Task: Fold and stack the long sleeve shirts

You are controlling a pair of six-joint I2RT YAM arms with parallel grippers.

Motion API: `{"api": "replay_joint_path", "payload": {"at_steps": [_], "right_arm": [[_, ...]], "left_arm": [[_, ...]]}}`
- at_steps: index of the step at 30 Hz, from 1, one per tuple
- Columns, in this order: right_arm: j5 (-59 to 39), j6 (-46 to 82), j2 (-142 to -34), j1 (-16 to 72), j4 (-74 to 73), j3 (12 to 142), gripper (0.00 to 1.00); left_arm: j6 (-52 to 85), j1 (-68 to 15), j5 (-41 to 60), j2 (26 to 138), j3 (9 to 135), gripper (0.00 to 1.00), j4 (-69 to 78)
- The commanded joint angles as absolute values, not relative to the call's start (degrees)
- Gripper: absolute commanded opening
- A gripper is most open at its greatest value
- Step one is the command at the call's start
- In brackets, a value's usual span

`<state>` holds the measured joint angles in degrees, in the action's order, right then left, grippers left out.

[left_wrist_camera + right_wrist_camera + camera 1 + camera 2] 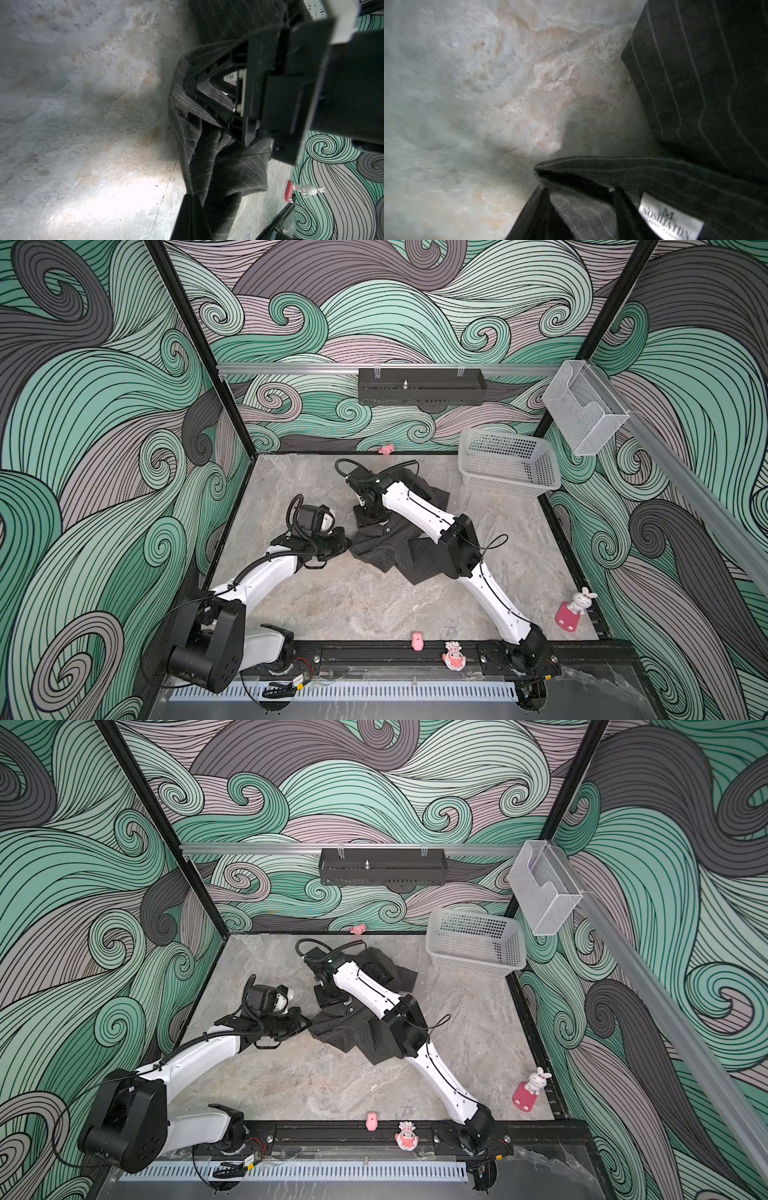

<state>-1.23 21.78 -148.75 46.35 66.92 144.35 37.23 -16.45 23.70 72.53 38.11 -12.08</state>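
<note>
One long sleeve shirt, dark charcoal with thin pale pinstripes, lies crumpled mid-table, partly under the right arm. My left gripper is at the shirt's left edge, shut on a fold of the cloth; the left wrist view shows the fabric running out of its closed fingertips. My right gripper points down onto the collar area, its fingers open with the collar cloth between them. A white size label shows beside it. That gripper is also in the left wrist view.
A white mesh basket stands at the back right. A clear box hangs on the right rail and a black tray on the back wall. A rabbit toy and small pink toys sit near the front.
</note>
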Motion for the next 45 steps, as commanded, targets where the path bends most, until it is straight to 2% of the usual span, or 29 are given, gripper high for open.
{"api": "replay_joint_path", "payload": {"at_steps": [1, 3, 4, 9, 15, 21, 25, 29, 35, 38, 39, 40, 43, 45], "right_arm": [[-1.3, 20.7, -146.4, 45.8, 68.1, 145.6, 0.18], [-1.2, 20.3, -144.9, 45.2, 68.1, 146.6, 0.01], [-1.4, 20.1, -144.0, 44.9, 68.1, 147.4, 0.00], [-3.5, 20.2, -139.3, 41.8, 67.9, 152.5, 0.00], [-2.7, 20.7, -133.2, 38.6, 67.5, 153.9, 0.00], [-1.0, 21.4, -127.1, 36.8, 66.6, 148.9, 0.00], [-0.3, 21.9, -123.5, 35.5, 66.5, 144.8, 0.02], [0.8, 22.3, -119.1, 34.1, 65.4, 137.9, 0.10], [2.6, 23.5, -110.7, 32.3, 59.8, 121.5, 0.23], [2.2, 24.9, -106.3, 31.4, 56.7, 112.8, 0.33], [1.9, 25.7, -104.9, 31.2, 55.4, 109.5, 0.38], [1.1, 26.5, -103.6, 31.1, 53.5, 106.1, 0.47], [-3.0, 30.0, -101.6, 31.1, 48.2, 97.8, 0.62], [-7.3, 33.2, -102.0, 31.1, 44.3, 94.1, 0.68]], "left_arm": [[36.5, -16.6, 21.0, 71.2, 39.7, 0.00, -14.8], [35.8, -16.4, 18.7, 71.0, 41.5, 0.00, -17.2], [35.4, -16.2, 17.5, 70.7, 42.7, 0.00, -18.5], [33.2, -13.8, 9.8, 69.5, 50.9, 0.00, -24.9], [29.4, -11.5, 3.6, 69.3, 60.1, 0.00, -22.8], [17.6, -10.6, 4.6, 76.9, 82.7, 0.00, -27.6], [14.3, -10.8, 14.6, 79.2, 91.7, 0.00, -28.3], [13.4, -15.3, 19.9, 79.7, 90.2, 0.00, -33.5], [17.3, -27.9, 21.1, 79.9, 72.3, 0.00, -33.8], [21.0, -31.5, 20.5, 81.1, 65.3, 0.02, -35.9], [22.4, -32.2, 20.6, 81.1, 62.9, 0.07, -36.1], [23.7, -32.7, 20.7, 81.0, 60.7, 0.17, -35.4], [26.6, -32.9, 19.7, 76.5, 56.1, 0.52, -33.0], [28.2, -32.8, 13.6, 72.4, 55.9, 0.63, -33.3]]}}
